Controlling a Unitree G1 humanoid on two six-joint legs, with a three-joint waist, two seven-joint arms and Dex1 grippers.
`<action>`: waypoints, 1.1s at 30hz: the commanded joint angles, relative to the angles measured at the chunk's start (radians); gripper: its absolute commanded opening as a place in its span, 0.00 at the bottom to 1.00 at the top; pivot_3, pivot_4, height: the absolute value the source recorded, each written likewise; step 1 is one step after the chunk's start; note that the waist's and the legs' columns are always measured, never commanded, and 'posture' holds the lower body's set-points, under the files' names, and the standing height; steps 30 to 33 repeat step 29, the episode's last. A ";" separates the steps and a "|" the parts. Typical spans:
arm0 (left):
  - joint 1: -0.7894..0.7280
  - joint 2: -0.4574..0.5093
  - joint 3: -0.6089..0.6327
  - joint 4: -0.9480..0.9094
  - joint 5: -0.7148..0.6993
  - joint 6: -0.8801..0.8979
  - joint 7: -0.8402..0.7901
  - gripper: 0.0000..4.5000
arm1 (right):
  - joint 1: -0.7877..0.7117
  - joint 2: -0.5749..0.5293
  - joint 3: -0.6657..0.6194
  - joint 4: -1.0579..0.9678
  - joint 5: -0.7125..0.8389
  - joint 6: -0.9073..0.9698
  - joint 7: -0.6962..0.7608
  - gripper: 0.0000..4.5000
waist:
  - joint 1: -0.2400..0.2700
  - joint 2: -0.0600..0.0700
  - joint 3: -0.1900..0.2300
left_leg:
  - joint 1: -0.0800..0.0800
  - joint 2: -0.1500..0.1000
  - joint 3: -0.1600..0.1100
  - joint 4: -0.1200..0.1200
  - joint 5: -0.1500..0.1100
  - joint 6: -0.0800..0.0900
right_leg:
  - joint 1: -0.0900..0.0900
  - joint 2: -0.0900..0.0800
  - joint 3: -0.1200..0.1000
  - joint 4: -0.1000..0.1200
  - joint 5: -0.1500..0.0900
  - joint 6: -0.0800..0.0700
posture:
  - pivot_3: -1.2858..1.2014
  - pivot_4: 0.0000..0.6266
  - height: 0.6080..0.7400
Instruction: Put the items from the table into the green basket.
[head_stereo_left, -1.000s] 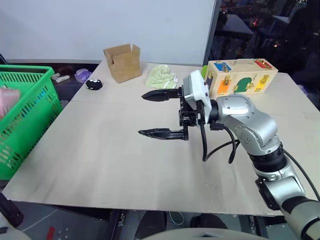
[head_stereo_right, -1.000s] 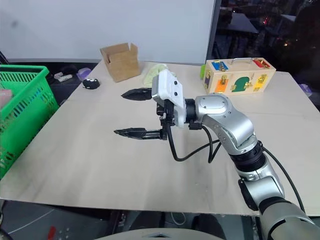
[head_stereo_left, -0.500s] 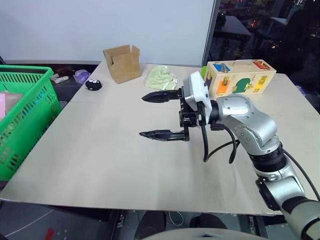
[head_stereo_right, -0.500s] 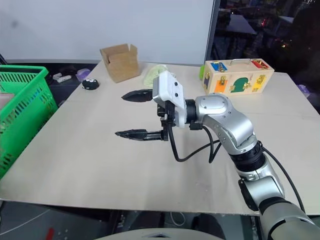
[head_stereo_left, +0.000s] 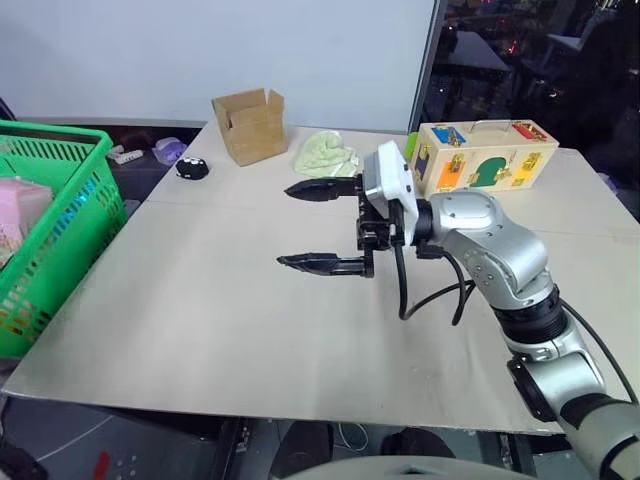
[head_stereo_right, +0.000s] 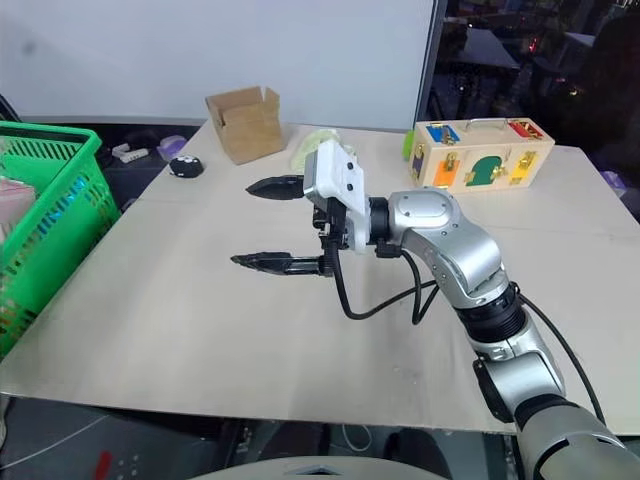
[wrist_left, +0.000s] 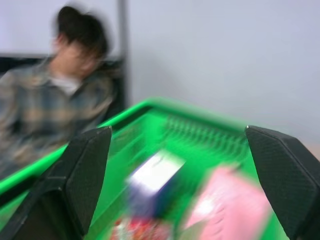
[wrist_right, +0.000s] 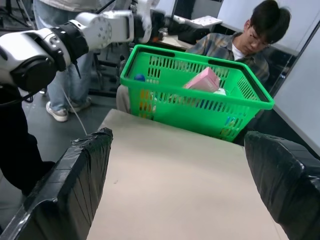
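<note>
Right now your right fingers (head_stereo_left: 318, 226) stand wide apart above the middle of the bench (head_stereo_left: 200, 300), holding nothing. Your left fingers (wrist_left: 90, 170) are spread too, over the green basket (head_stereo_left: 60, 230) off the bench's left edge, where the pink carton (wrist_right: 202, 80) lies inside.

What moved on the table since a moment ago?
Nothing visibly moved; only the camera shifted a little. The right tool still hangs open over the table, and the pink carton still lies in the green basket.
</note>
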 joint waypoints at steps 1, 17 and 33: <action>0.049 -0.090 -0.114 -0.362 -0.186 0.179 -0.029 0.99 | 0.029 -0.043 -0.053 -0.040 -0.013 0.011 -0.038 1.00 | -0.001 0.001 -0.001 | 0.000 0.000 0.000 0.000 0.000 0.000 | 0.001 0.000 0.000 0.000 0.000 0.000 | 0.61 0.00 1.00; 0.389 -0.270 -0.447 -0.773 -0.148 0.316 -0.034 0.99 | 0.376 -0.351 -0.258 -0.225 -0.123 0.235 -0.295 1.00 | -0.043 0.020 0.004 | 0.009 -0.001 0.003 0.001 0.002 0.007 | 0.008 0.007 0.004 -0.002 -0.001 -0.001 | 0.55 0.00 1.00; 0.423 -0.298 -0.457 -0.820 -0.148 0.343 -0.026 0.99 | 0.631 -0.396 -0.395 -0.323 -0.159 0.280 -0.402 1.00 | -0.079 0.023 0.006 | 0.016 -0.001 0.004 0.002 0.002 0.007 | 0.012 0.020 0.016 -0.002 -0.006 0.000 | 0.54 0.00 1.00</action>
